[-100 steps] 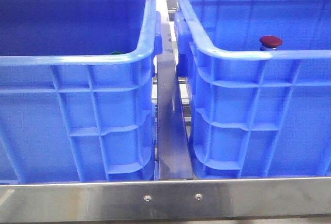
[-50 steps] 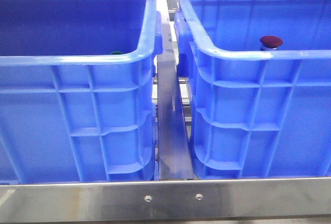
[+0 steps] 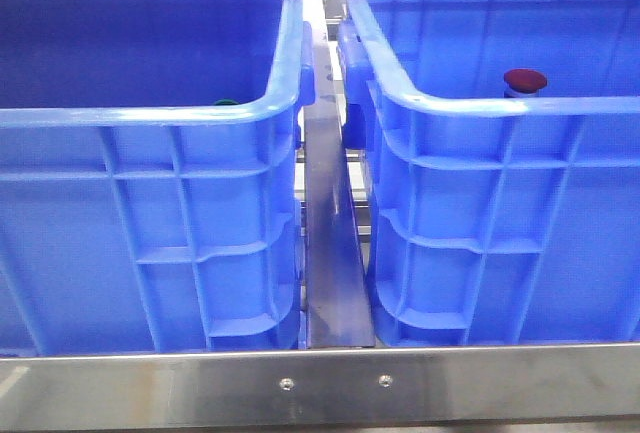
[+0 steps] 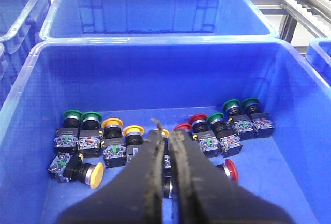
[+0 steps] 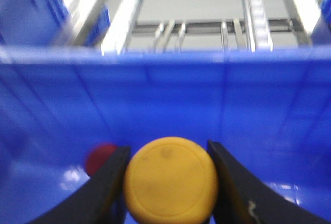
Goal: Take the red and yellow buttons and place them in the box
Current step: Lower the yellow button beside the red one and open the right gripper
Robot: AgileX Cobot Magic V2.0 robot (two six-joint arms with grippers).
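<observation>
In the right wrist view my right gripper [image 5: 167,154] is shut on a yellow button [image 5: 170,180], its domed cap filling the gap between the fingers. It hangs inside the box [image 5: 170,94], above the blue floor. A red button [image 5: 97,158] rests on that floor beside it. The front view shows that red button [image 3: 524,80] in the right-hand box [image 3: 500,105]. My left gripper [image 4: 166,137] hovers shut and empty over the other crate [image 4: 155,53], above several red, yellow and green buttons, such as a yellow one [image 4: 89,172] and a red one [image 4: 230,169]. Neither gripper appears in the front view.
A green cap [image 3: 225,103] peeks over the left crate's rim [image 3: 150,113]. A metal rail [image 3: 330,253] runs between the two crates and a steel bar [image 3: 320,383] crosses the front. Another blue crate [image 4: 155,6] stands behind the one with the buttons.
</observation>
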